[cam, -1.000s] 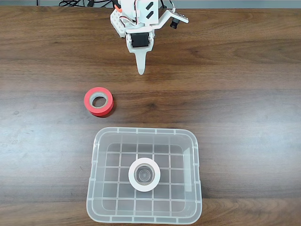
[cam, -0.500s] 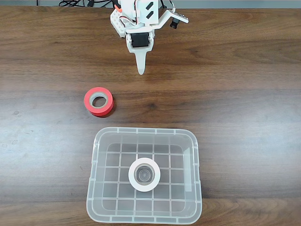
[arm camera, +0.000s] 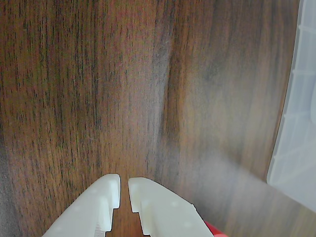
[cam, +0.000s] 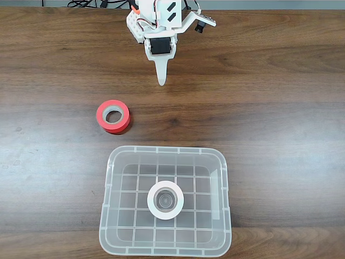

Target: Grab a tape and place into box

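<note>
**poster1:** Nothing has moved since a second ago, honestly. Arm, both rolls, bin, all parked in the same spots across the fixed view frames.

**poster2:** ok so where's the tape at?

**poster1:** White tape (cam: 165,199) is lying flat on the grid bottom of the box (cam: 110,178), roughly dead center, hollow core facing up. It's not touching any of the walls. The box sits at the bottom middle of the wooden table (cam: 280,108) in the fixed view.

**poster2:** and the gripper?

**poster1:** The gripper (cam: 161,81) is up at the top of the fixed view, well apart from the box, tip pointing down toward it. In the wrist view the two white fingers (arm camera: 123,191) come in from the bottom edge with just a thin sliver of a gap between the tips, so basically closed, and nothing is between them. Only bare wood under it.

**poster2:** what about the red one?

**poster1:** Red-orange roll (cam: 113,116) with the grey core is lying on the table just above and left of the box's top-left corner in the fixed view, not touching it. A sliver of red (arm camera: 216,230) peeks out beside the fingers at the bottom of the wrist view, and a corner of the box (arm camera: 296,148) shows on the right edge there.
</note>
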